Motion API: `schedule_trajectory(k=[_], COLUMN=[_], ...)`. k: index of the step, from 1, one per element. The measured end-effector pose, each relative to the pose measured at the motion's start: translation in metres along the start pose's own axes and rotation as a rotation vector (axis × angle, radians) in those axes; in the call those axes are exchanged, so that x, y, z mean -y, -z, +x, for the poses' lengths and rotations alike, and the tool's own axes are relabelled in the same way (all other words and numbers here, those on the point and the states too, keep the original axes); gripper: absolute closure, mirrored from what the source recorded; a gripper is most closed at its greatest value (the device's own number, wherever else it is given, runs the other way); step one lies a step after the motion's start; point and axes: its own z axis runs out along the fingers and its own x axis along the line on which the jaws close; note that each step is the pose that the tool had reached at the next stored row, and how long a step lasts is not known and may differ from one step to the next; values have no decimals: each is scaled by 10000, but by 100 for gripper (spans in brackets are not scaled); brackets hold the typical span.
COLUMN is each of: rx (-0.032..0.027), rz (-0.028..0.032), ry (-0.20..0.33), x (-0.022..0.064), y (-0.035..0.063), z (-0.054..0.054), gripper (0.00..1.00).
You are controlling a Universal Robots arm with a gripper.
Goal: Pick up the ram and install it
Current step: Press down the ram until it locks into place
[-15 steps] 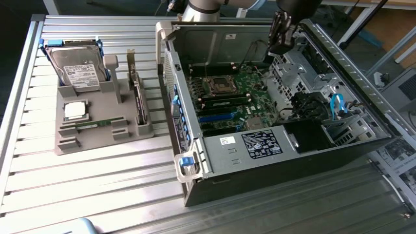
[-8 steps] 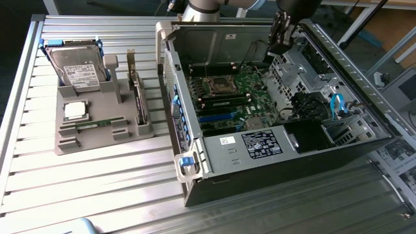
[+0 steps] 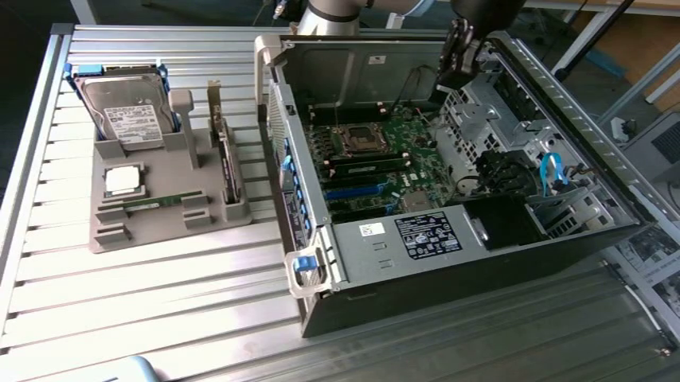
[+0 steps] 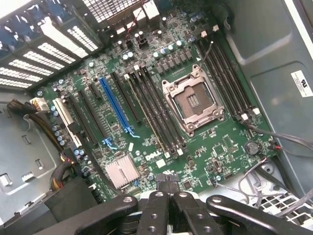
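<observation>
On the slatted metal bench [image 3: 159, 302], the clenched, empty gripper [image 4: 168, 196] hovers inside the open computer case [image 3: 510, 239]; the ram [image 3: 159, 202] lies untouched in the grey holder [image 3: 111, 235], so a good pick calls for squaring up over its long edges.

One ram [image 3: 162, 202]; one hard drive [image 3: 126, 115]; one computer case [image 3: 447, 263]

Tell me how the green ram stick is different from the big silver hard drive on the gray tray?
The ram is green, long and skinny; the hard drive is silver, wide and boxy, with a white label. The ram is much smaller than the hard drive. The ram lies flat and low in its slot; the hard drive looks propped up at the tray's far end. Both sit in the gray tray, outside the open computer.
</observation>
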Motion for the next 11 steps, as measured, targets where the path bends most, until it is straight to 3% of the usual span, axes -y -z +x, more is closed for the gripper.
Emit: schedule_trajectory(k=[11], rx=[-1], rz=[-13], ry=[-529], x=[-5], y=[-5], z=[-3], gripper=[89])
